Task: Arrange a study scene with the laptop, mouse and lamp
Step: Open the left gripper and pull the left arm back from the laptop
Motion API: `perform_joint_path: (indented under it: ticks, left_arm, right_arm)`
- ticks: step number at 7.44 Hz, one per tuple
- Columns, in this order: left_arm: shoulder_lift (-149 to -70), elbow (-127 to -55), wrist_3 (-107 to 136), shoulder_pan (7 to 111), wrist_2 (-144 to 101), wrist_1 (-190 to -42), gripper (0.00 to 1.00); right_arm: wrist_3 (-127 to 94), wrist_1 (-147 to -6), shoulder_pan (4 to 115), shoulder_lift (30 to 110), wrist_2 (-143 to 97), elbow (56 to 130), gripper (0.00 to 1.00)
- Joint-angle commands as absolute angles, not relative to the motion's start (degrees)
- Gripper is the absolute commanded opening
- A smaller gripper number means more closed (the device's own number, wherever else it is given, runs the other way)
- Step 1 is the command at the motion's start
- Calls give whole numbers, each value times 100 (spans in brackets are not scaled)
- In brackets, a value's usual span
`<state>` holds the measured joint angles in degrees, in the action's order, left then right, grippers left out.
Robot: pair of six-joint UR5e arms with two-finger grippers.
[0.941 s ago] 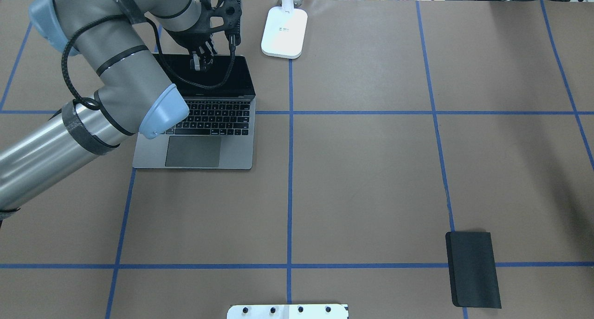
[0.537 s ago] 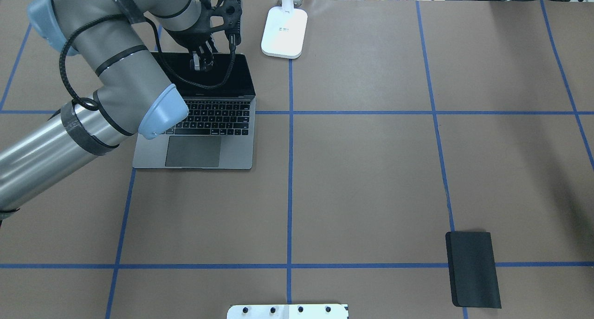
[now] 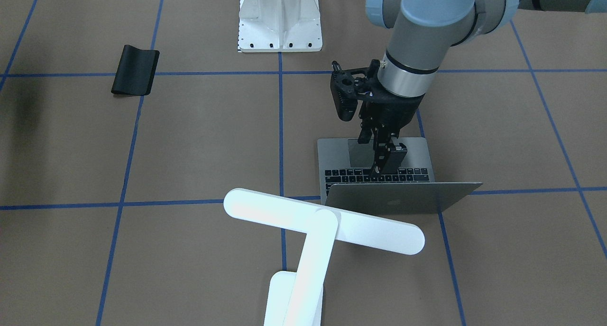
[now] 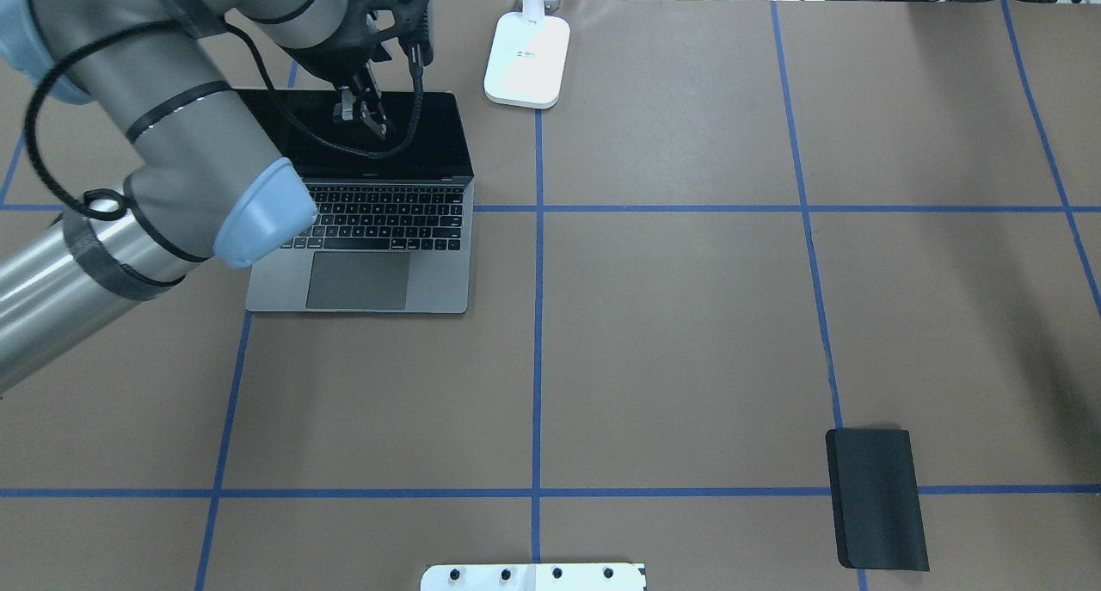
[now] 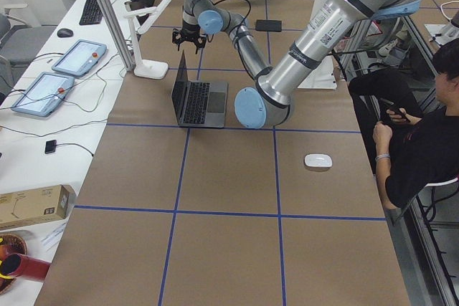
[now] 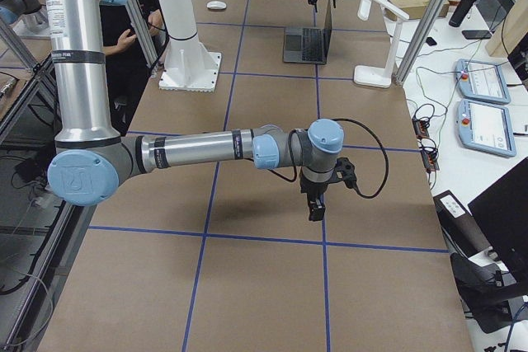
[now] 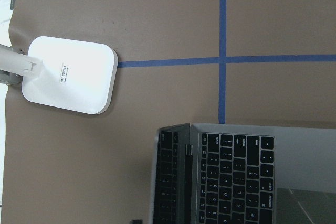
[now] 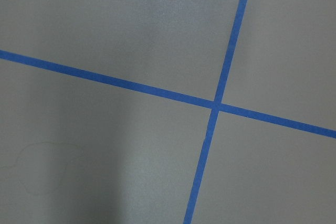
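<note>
We log the left gripper [image 4: 360,119], fingers apart, above the open laptop [image 4: 434,273] on the desk's [image 4: 688,333] left. Lamp [image 4: 526,58] base just right of it. Mouse [image 5: 318,160] well apart. Right gripper [image 6: 313,208]: empty, above the bare tabletop; cannot tell whether open or closed.

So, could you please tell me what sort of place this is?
Probably a robotics lab: the table carries a blue tape grid, teach pendants lie on a side bench, and a person sits alongside.
</note>
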<state>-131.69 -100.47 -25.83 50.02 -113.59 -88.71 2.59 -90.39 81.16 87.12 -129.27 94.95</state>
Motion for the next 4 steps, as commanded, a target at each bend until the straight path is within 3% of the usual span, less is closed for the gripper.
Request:
perform_joint_path:
  ticks: [1,4]
  left_arm:
    - [-12048,-11226,-1692,5176,-11538,-8851,100]
    - [-11051,-11487,-839,5597,-12163,-8851,100]
  right_arm:
    - [290,-9044,7772,8701,-12947,9902,100]
    - [246,-9061,7375,8701,-12990,10747,100]
